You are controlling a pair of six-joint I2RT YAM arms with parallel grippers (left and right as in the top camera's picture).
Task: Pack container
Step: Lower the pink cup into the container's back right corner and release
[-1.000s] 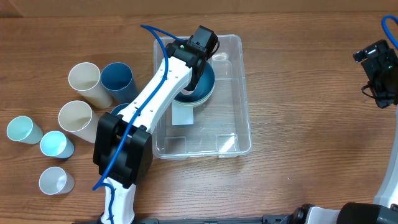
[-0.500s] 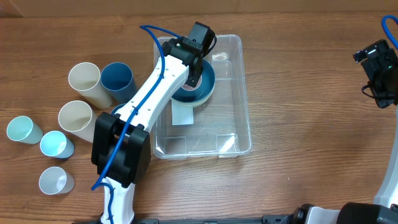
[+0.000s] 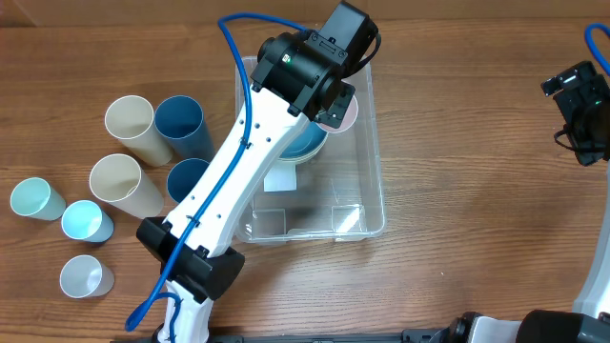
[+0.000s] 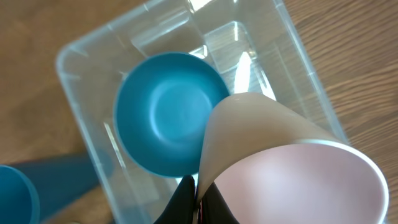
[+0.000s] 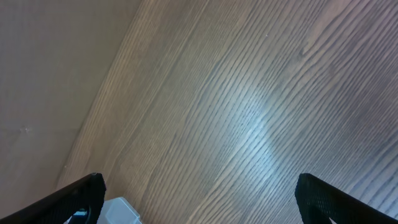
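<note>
Left hand point(image 4: 199, 204) is closed narrowly on the rim wall of a pale cup point(image 4: 280, 180), one dark finger point(image 4: 183, 202) outside the wall and the other inside. The cup is tilted, its pinkish interior facing the wrist camera. The left arm point(image 3: 229, 181) reaches from the near edge diagonally to the far right, and its wrist sits over the far end of the container point(image 3: 374, 191). The container stands at the middle of the surface point(image 3: 457, 276), its long side running near to far and a white label point(image 3: 278, 177) on its base. A blue bowl point(image 4: 165, 115) sits upright inside the far half. The held cup overlaps the bowl's right edge; contact cannot be determined. The right hand point(image 3: 579, 110) is at the far right, well apart from the container, with its fingers point(image 5: 78, 198) spread wide over bare wood and gripping nothing. The surface is brown wood-grain, and a plain pale strip shows beyond its far edge. Seven loose cups point(image 3: 129, 119) stand in a group to the left of the container: two cream, two dark blue, and three smaller pale ones. The overhead view gives the layout, but the wrist housing hides the grip and most of the held cup. The left wrist view shows the grip and the bowl's interior, and the right wrist view confirms the spread of the right fingers.
</note>
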